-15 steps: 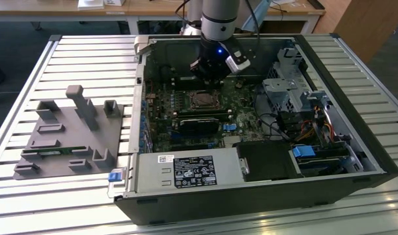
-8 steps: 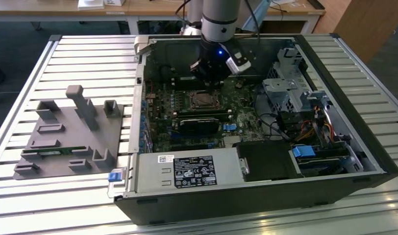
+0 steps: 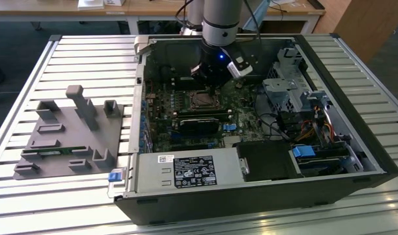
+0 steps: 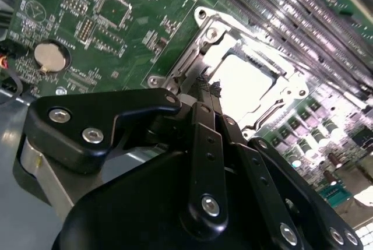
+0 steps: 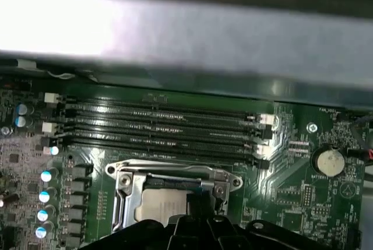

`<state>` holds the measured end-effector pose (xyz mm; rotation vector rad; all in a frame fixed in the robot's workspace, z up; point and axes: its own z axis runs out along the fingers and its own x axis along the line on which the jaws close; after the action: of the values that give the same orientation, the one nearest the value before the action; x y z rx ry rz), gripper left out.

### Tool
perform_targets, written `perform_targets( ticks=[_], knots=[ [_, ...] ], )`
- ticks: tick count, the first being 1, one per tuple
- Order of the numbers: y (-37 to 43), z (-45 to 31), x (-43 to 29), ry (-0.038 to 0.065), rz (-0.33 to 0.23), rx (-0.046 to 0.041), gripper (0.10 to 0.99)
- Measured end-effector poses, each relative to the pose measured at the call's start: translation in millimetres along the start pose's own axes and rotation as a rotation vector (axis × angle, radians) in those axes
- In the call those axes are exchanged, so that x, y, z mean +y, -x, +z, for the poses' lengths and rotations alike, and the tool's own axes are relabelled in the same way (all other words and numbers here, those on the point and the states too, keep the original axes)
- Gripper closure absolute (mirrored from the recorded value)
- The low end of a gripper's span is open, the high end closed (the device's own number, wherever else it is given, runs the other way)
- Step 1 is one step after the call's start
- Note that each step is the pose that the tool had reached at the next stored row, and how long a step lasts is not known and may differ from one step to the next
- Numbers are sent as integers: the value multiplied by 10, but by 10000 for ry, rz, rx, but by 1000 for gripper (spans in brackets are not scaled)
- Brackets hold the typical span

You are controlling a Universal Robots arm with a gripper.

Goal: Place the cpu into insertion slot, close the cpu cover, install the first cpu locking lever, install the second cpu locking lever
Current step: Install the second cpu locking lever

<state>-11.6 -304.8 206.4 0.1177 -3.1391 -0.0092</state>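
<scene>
**Grey metal, green board: the gripper sits at the socket**

Grey plastic is what you meet first at the exterior view's left: a fixture block with upright posts, lying on the slatted table. Move right and you reach the open computer case, its motherboard exposed. The arm comes down from above into the case, and the gripper hangs just over the insertion slot, which in this view is a small square with a dark centre.

The wrist views give you what the exterior view cannot. In the first wrist view you see the cpu lying flat inside the insertion slot, its silvery top showing through the window of the cpu cover, which lies down over it. The long black memory slots run just beside the socket, and a coin battery sits further along the board.

The second wrist view shows you the gripper itself: its fingers are drawn narrowly together, tips right at the edge of the cpu cover, with the cpu glaring bright inside. You cannot tell whether the tips grasp anything there.
</scene>
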Motion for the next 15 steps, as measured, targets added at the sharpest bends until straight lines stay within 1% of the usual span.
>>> perform_targets(
  ticks=[3,10,13,15],
  knots=[
    [-1,-17,-16,3,1,-1,980],
    [-2,-143,-19,15,0,-2,980],
    [-1,-148,-24,17,-1,-3,980],
    [-4,-149,-50,15,0,-1,980]
  ],
)
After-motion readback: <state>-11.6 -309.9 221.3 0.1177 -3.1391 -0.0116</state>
